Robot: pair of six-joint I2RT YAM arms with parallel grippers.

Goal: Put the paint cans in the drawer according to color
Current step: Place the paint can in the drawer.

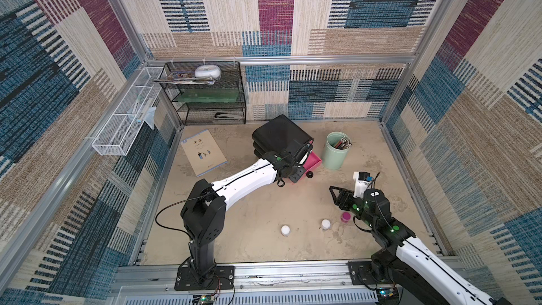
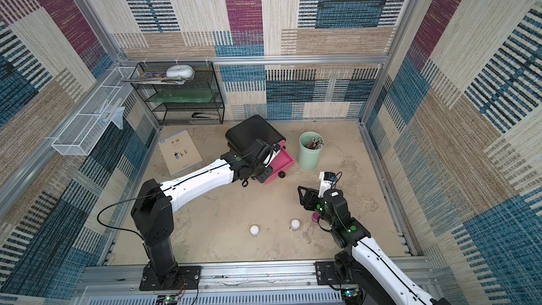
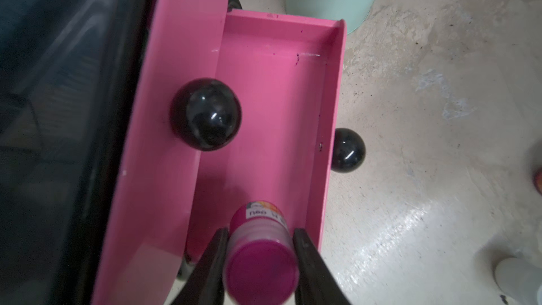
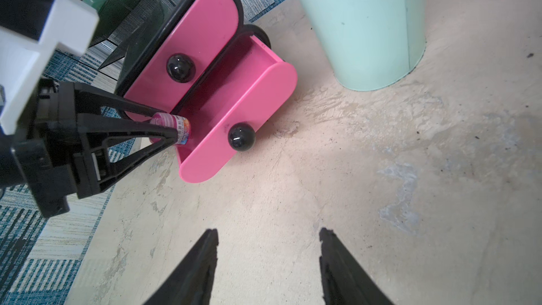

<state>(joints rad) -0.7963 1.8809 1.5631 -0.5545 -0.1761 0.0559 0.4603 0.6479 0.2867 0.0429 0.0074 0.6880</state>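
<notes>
Magenta-lidded paint jar [image 3: 261,259] pinched in left gripper [image 3: 259,231] over pulled-out pink drawer [image 3: 264,98] (round black knob [image 3: 349,151]), right gripper [image 4: 268,231] half spread, empty, two white-lidded jars [image 1: 285,230] [image 1: 325,224] near tabletop [image 1: 234,230] front edge.

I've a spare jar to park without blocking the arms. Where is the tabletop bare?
Bare: the front strip between the white-lidded jars and the front rail, and the back corner between the pencil cup and the right wall. Crowded: the open pink drawer, where the left gripper holds a magenta jar, close beside the cup.
</notes>
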